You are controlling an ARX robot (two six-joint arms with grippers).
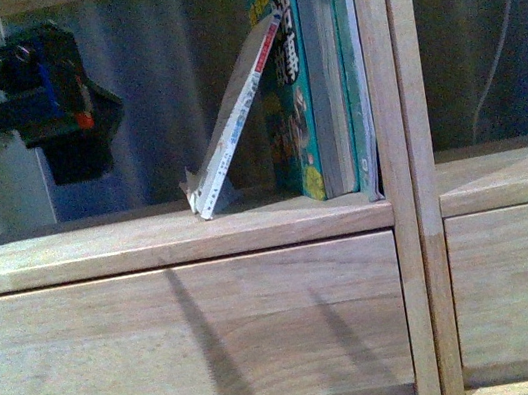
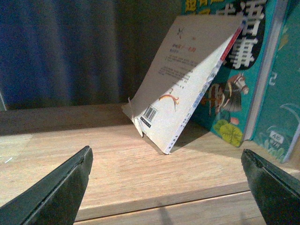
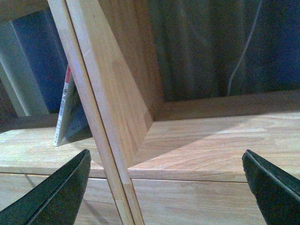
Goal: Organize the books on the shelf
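My shelf [image 1: 170, 239] is showing pale natural wood with fine grain. The thin paperback [image 2: 187, 84] is showing a white back cover with small dark print, a barcode and a red-and-blue edge. The thick book [image 1: 287, 82] is glowing teal with big yellow and white characters and green leaves; the slim book [image 2: 281, 112] is showing teal. My left claw [image 1: 60, 100] is looking black with a blue and an orange spot.

Pale wood shelf holding paper-covered books.

The shelf [image 1: 170, 239] is light natural wood with visible grain and a smooth, matt finish, as are its drawer fronts [image 1: 186, 337]. The thin paperback [image 2: 185, 79] has a matt paper cover, curled at one corner. The thick teal book [image 1: 287, 82] has a faintly glossy printed cover. The left end effector [image 2: 166, 183] has dark matt fingers.
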